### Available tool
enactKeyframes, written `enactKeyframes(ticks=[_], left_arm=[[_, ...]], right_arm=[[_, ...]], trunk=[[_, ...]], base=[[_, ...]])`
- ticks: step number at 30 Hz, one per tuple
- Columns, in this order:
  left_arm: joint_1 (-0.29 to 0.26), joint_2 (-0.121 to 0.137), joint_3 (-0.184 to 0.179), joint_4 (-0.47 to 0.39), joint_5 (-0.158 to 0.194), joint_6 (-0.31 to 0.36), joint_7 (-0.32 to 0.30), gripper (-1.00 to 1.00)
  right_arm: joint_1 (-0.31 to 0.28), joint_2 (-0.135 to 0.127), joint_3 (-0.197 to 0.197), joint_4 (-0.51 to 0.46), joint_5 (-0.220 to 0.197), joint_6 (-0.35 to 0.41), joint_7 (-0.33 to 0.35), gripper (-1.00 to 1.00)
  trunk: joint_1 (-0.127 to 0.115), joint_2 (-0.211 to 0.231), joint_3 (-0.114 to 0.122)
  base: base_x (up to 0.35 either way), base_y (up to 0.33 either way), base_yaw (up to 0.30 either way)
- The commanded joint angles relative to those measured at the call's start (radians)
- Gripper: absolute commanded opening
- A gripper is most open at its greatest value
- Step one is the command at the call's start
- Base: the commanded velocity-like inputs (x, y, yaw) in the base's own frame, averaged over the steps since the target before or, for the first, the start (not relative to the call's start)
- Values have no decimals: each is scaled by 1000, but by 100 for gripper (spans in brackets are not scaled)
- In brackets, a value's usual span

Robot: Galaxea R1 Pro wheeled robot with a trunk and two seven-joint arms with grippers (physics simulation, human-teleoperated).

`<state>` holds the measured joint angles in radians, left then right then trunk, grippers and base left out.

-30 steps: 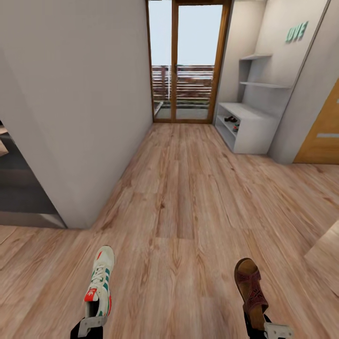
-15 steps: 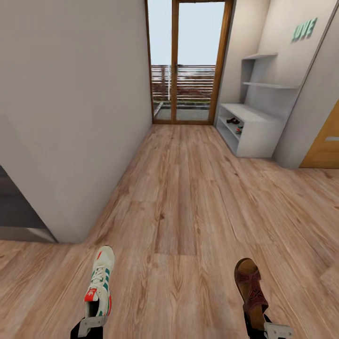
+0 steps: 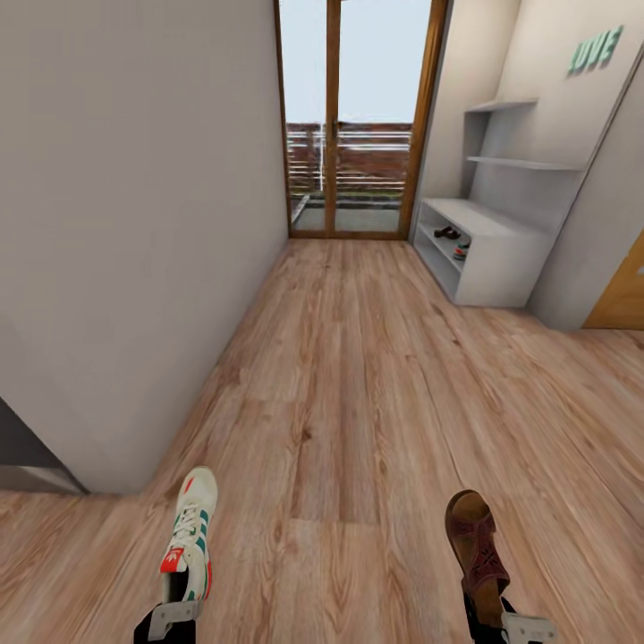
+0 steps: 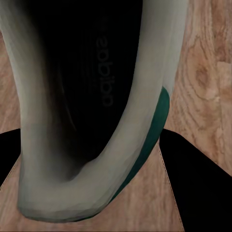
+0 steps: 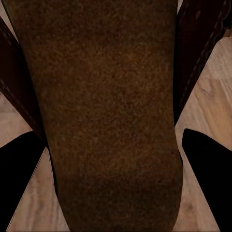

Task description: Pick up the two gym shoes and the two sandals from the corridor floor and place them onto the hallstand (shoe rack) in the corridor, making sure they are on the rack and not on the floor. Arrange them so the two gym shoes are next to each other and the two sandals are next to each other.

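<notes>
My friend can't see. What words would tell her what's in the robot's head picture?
A wood-floored corridor leads to a glass door, with a grey shoe rack on the right. At the bottom, the left gripper holds a white sneaker and the right gripper a brown sandal.

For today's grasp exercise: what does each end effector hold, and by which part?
The left end effector holds a cream-white lace-up sneaker at its heel end. The right end effector holds a dark brown leather sandal at its heel end.

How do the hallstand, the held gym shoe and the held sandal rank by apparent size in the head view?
1. hallstand, largest though farthest.
2. gym shoe and sandal: alike, unranked; both near the camera.
</notes>
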<state>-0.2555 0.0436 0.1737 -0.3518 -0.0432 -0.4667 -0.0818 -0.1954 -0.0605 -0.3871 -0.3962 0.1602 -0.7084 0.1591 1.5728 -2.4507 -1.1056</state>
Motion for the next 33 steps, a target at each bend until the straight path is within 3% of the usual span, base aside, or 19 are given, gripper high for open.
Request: enactKeyframes(ticks=[1, 33], left_arm=[[-1, -1, 9, 1, -4, -3, -10, -100], [-1, -1, 9, 1, -4, -3, -10, -100]], right_arm=[[-1, 1, -9, 0, 9, -4, 5, -100], [-1, -1, -9, 0, 8, -4, 5, -100]], trunk=[[0, 0, -1], [0, 0, -1]], base=[[340, 0, 0], [340, 0, 0]])
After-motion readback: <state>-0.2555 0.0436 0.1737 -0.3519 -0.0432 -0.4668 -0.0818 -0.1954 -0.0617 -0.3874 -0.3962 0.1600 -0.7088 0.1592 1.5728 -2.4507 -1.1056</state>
